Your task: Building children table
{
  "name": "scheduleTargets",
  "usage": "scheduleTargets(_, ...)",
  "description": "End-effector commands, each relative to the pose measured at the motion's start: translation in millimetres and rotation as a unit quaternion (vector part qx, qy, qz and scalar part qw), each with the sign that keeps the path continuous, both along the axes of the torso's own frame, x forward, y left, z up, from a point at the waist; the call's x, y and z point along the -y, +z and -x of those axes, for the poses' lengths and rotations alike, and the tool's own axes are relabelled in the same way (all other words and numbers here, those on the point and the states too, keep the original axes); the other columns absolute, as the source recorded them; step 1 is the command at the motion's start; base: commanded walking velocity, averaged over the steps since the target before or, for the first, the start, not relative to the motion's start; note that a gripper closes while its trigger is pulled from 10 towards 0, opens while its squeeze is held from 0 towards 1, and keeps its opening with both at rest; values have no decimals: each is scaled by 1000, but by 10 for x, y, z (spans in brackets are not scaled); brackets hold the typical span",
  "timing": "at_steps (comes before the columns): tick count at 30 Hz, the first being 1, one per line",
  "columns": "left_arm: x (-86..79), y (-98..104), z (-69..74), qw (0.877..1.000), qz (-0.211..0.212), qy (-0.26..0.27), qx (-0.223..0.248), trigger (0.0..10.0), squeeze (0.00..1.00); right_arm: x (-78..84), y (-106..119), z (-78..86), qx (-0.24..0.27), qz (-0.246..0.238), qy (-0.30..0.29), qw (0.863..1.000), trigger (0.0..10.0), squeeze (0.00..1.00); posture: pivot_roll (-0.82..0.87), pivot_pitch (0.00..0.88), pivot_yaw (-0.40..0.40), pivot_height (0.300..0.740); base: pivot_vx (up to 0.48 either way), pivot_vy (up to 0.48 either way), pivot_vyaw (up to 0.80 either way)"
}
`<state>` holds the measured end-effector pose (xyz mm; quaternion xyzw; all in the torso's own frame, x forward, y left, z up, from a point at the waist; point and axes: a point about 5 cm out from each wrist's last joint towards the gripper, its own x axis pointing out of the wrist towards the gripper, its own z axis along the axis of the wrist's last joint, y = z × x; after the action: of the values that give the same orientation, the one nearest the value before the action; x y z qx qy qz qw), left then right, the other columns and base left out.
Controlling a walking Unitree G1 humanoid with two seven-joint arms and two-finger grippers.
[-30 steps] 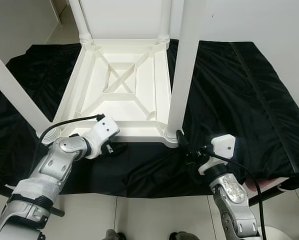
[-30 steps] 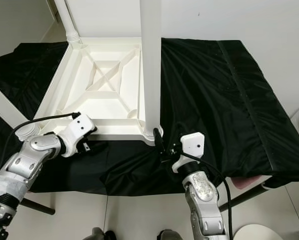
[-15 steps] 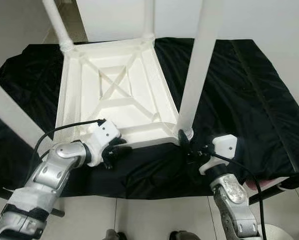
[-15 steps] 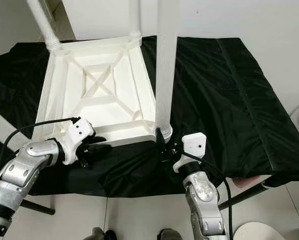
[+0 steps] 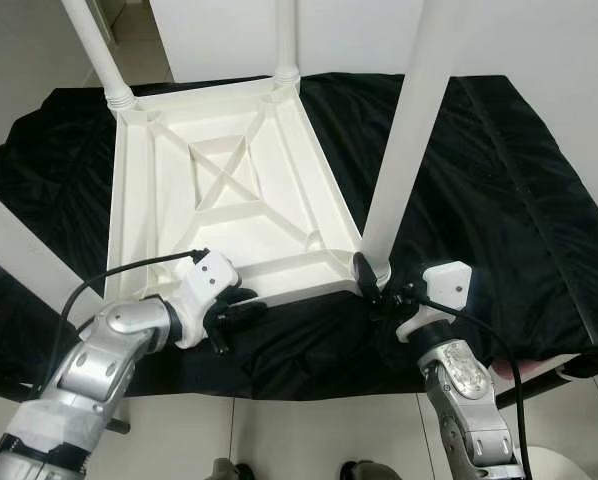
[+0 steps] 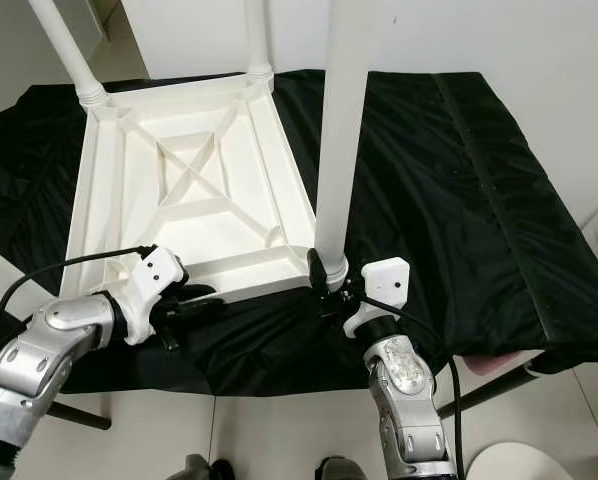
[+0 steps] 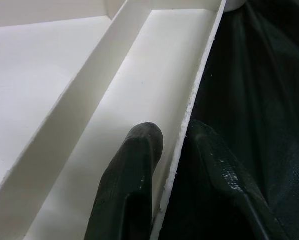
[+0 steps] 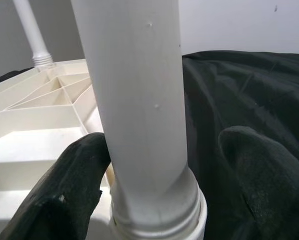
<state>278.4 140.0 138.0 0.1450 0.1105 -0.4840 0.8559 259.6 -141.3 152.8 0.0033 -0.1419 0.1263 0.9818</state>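
A white table (image 5: 219, 190) lies upside down on a black cloth (image 5: 499, 190) that covers a work surface, with its ribbed underside facing up. An X-shaped brace (image 5: 222, 178) crosses the middle of the underside. The table sits toward the robot's left on the cloth, turned at a slant to the cloth's front edge. Four white legs rise from its corners: a near-right leg (image 5: 404, 130), a far-right leg (image 5: 286, 40), a far-left leg (image 5: 94, 45) and a near-left leg (image 5: 24, 250), which slants across the left edge of the head views.

The left gripper (image 5: 241, 308) is at the table's near rim (image 7: 189, 107). In the left wrist view one finger (image 7: 134, 185) lies inside the rim's channel and the other outside, against the cloth, with the thin wall between them; the fingers are closed onto the rim.

The right gripper (image 5: 369, 290) is at the base of the near-right leg, at the table's near-right corner. In the right wrist view the two fingers (image 8: 64, 195) stand on either side of the leg just above its collar (image 8: 159, 215); one touches the leg, while a gap shows between the other and the leg. The fingers are spread apart around the leg, not clamped.

Pale floor tiles (image 5: 309, 430) show below the cloth's front edge.
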Motion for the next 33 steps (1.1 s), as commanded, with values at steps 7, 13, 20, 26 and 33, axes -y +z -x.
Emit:
scheduleTargets(7, 184, -23, 128, 996, 76, -4, -46, 10000, 1000, 48, 2, -125, -13, 13, 18, 1000, 10000, 0, -152, 146, 68, 740, 0, 0, 0)
scheduleTargets(13, 346, 118, 320, 996, 67, -57, 1, 10000, 0, 117, 11, -260, -18, 33, 40, 998, 10000, 0, -146, 142, 62, 740, 0, 0, 0)
scheduleTargets(20, 367, 226, 313, 996, 78, -32, 43, 10000, 0, 198, 30, -375, -11, 40, 28, 999, 10000, 0, -128, 146, 59, 740, 0, 0, 0)
scheduleTargets(26, 415, 297, 304, 992, 77, 31, 95, 10000, 0, 326, 57, -510, -4, 24, -8, 1000, 10000, 0, -110, 142, 53, 740, 0, 0, 0)
scheduleTargets(33, 434, 336, 417, 990, 88, 13, 106, 10000, 0, 324, 80, -613, -1, 24, 0, 1000, 10000, 0, -104, 138, 54, 740, 0, 0, 0)
